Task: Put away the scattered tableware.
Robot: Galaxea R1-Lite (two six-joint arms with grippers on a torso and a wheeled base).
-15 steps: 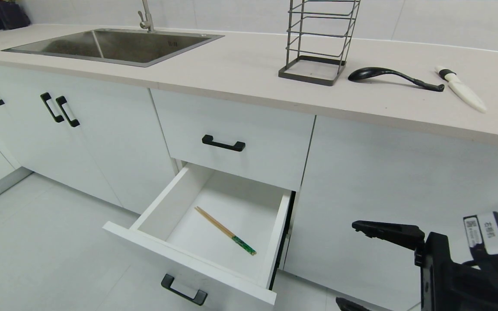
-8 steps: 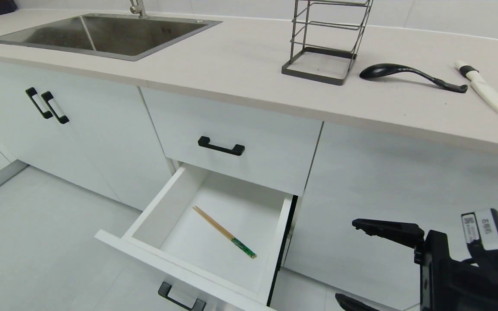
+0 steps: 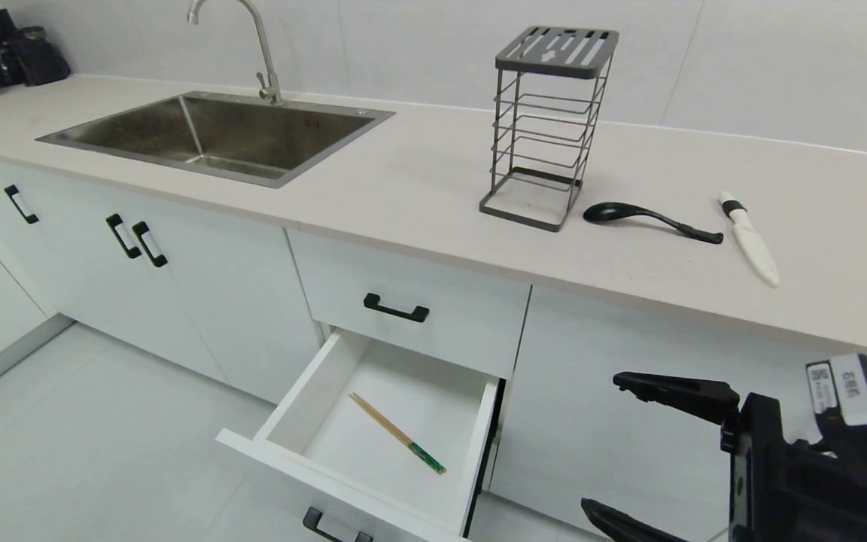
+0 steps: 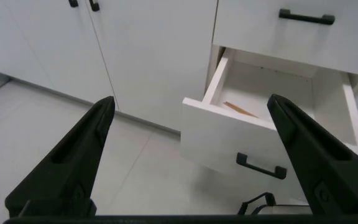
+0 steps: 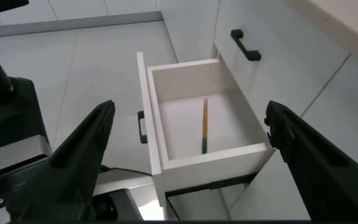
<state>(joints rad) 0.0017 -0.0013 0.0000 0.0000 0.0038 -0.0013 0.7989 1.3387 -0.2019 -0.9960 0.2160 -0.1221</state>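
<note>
Right gripper (image 3: 600,444): jaws are standing wide apart, gripping nothing. It is hanging low in front of the white cabinet face, to the right of the open drawer (image 3: 309,388) and below the counter's (image 3: 418,188) front edge.

Left gripper (image 4: 190,99): jaws are likewise spread wide, holding nothing. It is hovering over the floor out in front of the cabinets, with the open drawer ahead of it.

The lower drawer is standing pulled out. A pair of chopsticks (image 3: 397,434) is lying on its floor, slanting from the back left toward the front right, with the green-tipped ends nearest the drawer's front right corner. The closed drawer (image 3: 433,297) directly above is showing its black handle.

On the counter, a black spoon (image 3: 648,217) is lying just to the right of a wire rack (image 3: 546,128), bowl end toward the rack, handle pointing right. A white knife (image 3: 749,241) with a black band is lying just beyond the spoon's handle end, running toward the counter's front edge. Whether the two are touching, I cannot tell.

The rack is standing upright mid-counter. A sink (image 3: 215,135) is sitting toward the counter's left end, its tap (image 3: 253,45) rising at the back edge.
</note>
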